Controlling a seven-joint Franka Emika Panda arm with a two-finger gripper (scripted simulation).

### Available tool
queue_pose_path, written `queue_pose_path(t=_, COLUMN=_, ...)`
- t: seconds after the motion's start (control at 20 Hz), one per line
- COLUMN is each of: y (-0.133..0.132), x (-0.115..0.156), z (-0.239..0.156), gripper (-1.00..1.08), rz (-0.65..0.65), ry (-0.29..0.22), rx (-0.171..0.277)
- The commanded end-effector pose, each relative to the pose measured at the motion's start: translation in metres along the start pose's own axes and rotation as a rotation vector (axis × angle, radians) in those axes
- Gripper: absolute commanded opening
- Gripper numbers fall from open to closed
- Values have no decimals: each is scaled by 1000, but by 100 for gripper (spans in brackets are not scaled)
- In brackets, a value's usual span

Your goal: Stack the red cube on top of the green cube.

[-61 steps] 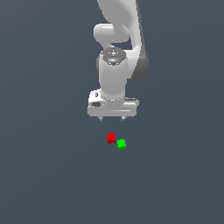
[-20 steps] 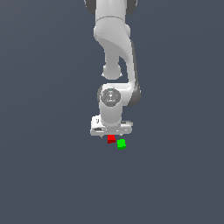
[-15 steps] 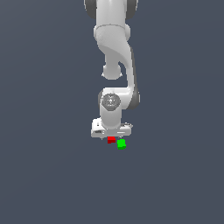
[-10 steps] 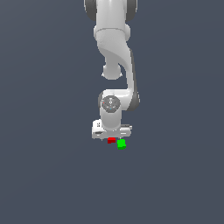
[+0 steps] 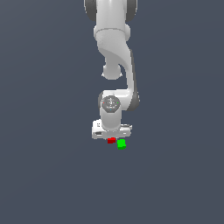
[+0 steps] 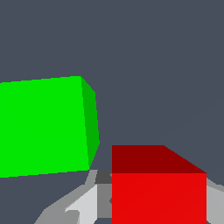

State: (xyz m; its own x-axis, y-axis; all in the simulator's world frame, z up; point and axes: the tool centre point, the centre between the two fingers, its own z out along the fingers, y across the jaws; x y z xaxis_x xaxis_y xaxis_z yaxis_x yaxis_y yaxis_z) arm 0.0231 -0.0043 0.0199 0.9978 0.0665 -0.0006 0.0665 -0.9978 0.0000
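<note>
The red cube (image 5: 111,140) lies on the floor directly under my gripper (image 5: 111,138), and the white hand hides its upper part in the exterior view. In the wrist view the red cube (image 6: 158,197) sits between the grey fingers (image 6: 83,205), which press against both of its sides. The gripper is shut on it. The green cube (image 5: 121,144) rests on the floor just beside the red one, toward the exterior view's right. It fills much of the wrist view as the green cube (image 6: 43,127), apart from the red cube by a narrow gap.
The arm (image 5: 116,65) rises straight above the hand to the exterior view's upper edge. Plain dark grey floor (image 5: 52,175) surrounds the two cubes.
The hand has come straight down from well above the cubes until its fingers sit around the red cube. Neither cube has moved.
</note>
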Motion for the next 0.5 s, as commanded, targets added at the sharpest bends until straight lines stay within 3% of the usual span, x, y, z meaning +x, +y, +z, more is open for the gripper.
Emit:
queue_pose_path(t=0.0, y=0, x=0, z=0, gripper=-100, rz=0, ry=0, rx=0)
queue_pose_path(t=0.45, y=0, x=-1, z=-25, gripper=-100, rz=0, ry=0, rx=0)
